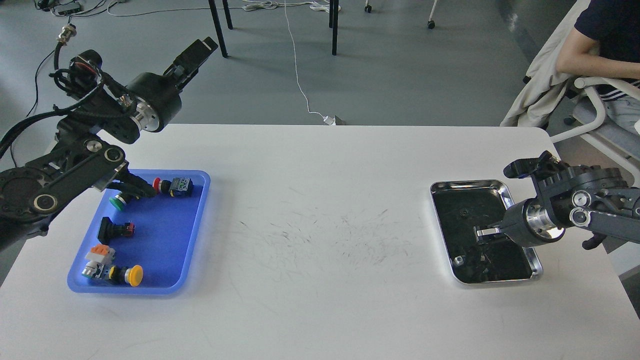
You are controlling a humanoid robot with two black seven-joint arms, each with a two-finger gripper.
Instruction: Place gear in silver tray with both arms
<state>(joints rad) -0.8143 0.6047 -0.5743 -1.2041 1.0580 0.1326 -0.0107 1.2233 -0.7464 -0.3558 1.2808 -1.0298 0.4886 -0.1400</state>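
Note:
The silver tray (468, 184) lies on the right side of the white table. A small dark round part, which looks like the gear (464, 214), rests on the tray's dark floor near its far end. My right gripper (481, 234) reaches in from the right and hovers low over the middle of the tray, fingers pointing left, a little nearer than the gear. Its fingers are too small to tell apart. My left gripper (198, 52) is raised high beyond the table's far left edge, pointing up and right, seen side-on and holding nothing I can see.
A blue plastic tray (197, 220) with several push buttons and switches sits at the left, under my left forearm. A seated person (595, 45) and chair are at the far right. Chair legs and cables stand on the floor beyond the table.

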